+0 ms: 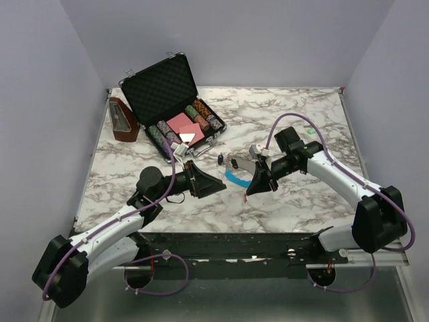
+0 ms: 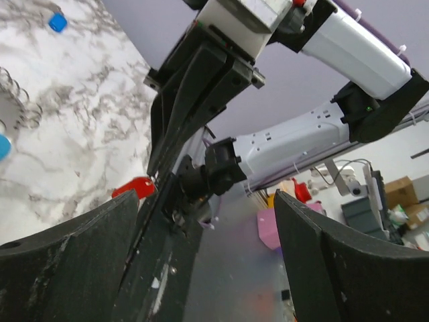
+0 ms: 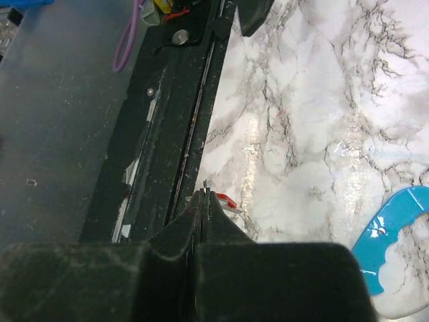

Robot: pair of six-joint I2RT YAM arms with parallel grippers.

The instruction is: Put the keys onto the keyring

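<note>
Down at the bottom of the overhead view the two arms reach up onto the marble table (image 1: 315,107), and the left gripper (image 1: 211,182) stands wide open with nothing in it. Its own camera shows the two dark fingers (image 2: 74,261) far apart in the lower corners. Just to the right of it in the overhead view, close but not touching, is the right gripper (image 1: 248,193), jaws pressed flat together. It's pinching the red key (image 2: 134,187) at its very tips, and on the right wrist camera a sliver of red (image 3: 229,200) pokes out beside the closed tips (image 3: 203,194), well above the table. Now the keyring (image 1: 236,178): it lies flat on the marble just above the two grippers, and neither one holds it. Its blue curve sits at the lower right of the right wrist picture (image 3: 395,258), apart from the tips, with the silver coil at the left edge of the left wrist picture (image 2: 17,100). The blue key (image 2: 57,22) lies loose on the marble, top left of that picture. Farther back, upper left of the overhead view, an open black case (image 1: 161,90) holds poker chips (image 1: 161,134), with a brown box (image 1: 123,121) beside it.
</note>
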